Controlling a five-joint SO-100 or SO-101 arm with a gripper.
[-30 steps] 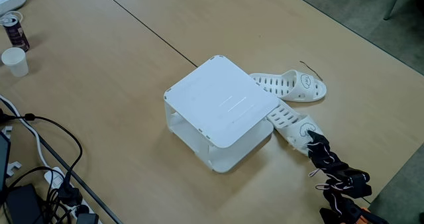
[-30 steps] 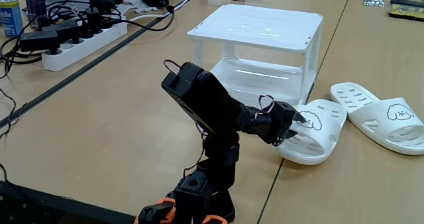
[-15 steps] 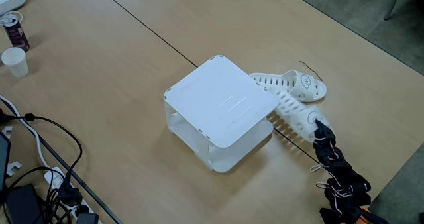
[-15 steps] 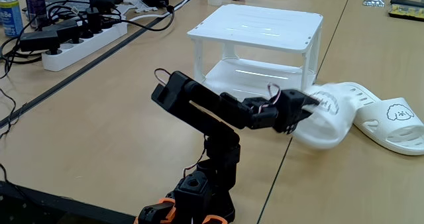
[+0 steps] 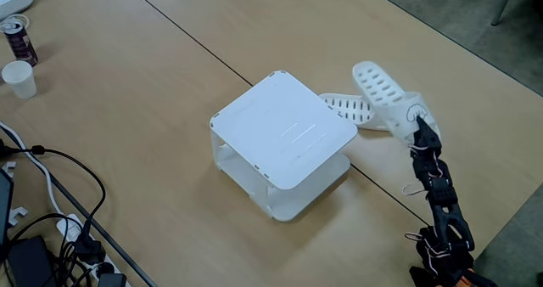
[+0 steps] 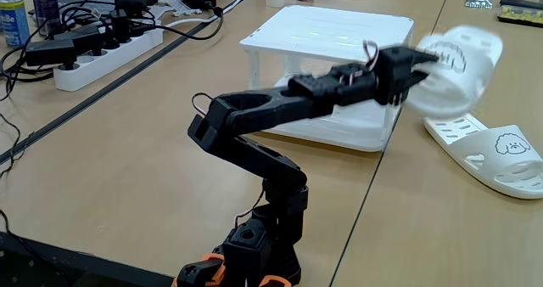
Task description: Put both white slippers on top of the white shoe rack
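Clutter sits at the left edge of a fixed view: a paper cup (image 5: 18, 78), a can (image 5: 18, 37) and black cables (image 5: 59, 211) on the wooden table (image 5: 127, 83), all well apart from the white shoe rack (image 5: 282, 134). Right of the rack, the gripper (image 5: 419, 132) is clamped on the strap of one white slipper (image 5: 386, 96), held off the table with its slotted sole tilted up toward the camera. The other slipper (image 5: 348, 110) lies flat on the table, partly hidden behind the raised one, just beside the rack's right corner.

In another fixed view, a power strip (image 6: 102, 53) with tangled plugs lies far left, with a blue can (image 6: 13, 19) beyond it. The arm (image 6: 271, 121) reaches across in front of the rack (image 6: 331, 41), covering part of its see-through side. The gripper (image 6: 420, 62) grips the lifted slipper (image 6: 458, 70), blurred, beside the rack's top right corner; a dark drawing shows on its strap. The flat slipper (image 6: 488, 155) lies below it on the table, its cartoon face clear.
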